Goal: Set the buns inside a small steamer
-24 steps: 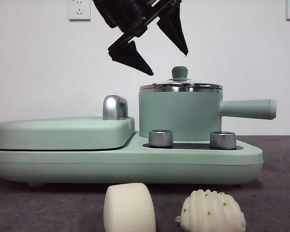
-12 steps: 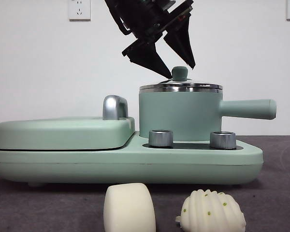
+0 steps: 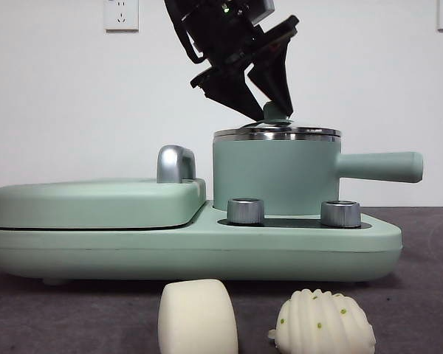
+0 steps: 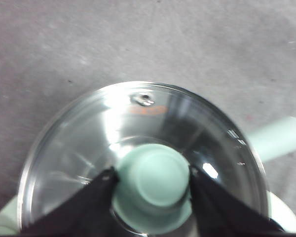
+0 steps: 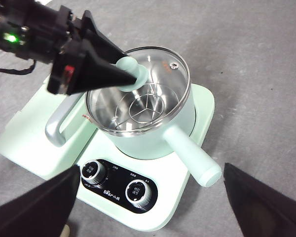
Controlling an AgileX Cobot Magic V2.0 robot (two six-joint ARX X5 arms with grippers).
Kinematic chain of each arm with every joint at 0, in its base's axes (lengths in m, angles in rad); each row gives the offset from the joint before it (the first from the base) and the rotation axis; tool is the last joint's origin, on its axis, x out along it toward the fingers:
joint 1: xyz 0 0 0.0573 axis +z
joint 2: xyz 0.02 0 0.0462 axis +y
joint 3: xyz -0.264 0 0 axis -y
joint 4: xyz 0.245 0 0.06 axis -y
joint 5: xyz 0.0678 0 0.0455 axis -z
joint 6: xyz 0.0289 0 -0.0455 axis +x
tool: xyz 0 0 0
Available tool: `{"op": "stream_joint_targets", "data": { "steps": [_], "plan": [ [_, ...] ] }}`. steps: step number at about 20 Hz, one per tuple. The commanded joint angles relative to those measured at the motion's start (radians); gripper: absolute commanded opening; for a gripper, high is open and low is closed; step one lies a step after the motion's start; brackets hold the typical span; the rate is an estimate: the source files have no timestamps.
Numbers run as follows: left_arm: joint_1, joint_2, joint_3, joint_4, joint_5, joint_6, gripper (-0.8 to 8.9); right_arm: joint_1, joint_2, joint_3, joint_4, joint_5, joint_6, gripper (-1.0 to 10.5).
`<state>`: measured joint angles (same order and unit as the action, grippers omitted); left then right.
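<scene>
- On top of the small steamer (image 3: 275,177), the left tool (image 3: 269,109) stands with its two jaws at either side of the green knob (image 4: 155,174) of the glass lid (image 4: 89,143). The jaws touch or nearly touch the knob, but I cannot tell if they already press it.
- This placing makes sense: the lid is on the pot, so it must be lifted by its knob before any bun can go inside.
- Both buns wait on the bench, at 6 o'clock from the cooker base (image 3: 192,251): the smooth bun (image 3: 197,317) and, just beside it at 3 o'clock, the ridged bun (image 3: 324,322).
- The right tool (image 5: 148,207) hangs high with jaws wide apart, holding nothing.
- Compared with one second ago, the left tool has come down and toward 3 o'clock, from above the pot's rim to the knob. Lid, pot and buns have not moved.
</scene>
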<state>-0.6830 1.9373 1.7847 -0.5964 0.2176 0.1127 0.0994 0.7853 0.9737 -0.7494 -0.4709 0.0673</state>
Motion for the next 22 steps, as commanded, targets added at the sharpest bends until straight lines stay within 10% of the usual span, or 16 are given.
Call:
{"op": "stream_joint_targets", "data": {
  "steps": [1,22],
  "plan": [
    [-0.017,0.034,0.027,-0.01,0.008,0.002,0.27,0.004,0.004,0.019,0.008,-0.001,0.007,4.6],
    [0.008,-0.031,0.425,-0.456,0.008,0.051,0.08,0.132,0.045,0.019,-0.012,-0.026,0.033,4.5]
  ]
}}
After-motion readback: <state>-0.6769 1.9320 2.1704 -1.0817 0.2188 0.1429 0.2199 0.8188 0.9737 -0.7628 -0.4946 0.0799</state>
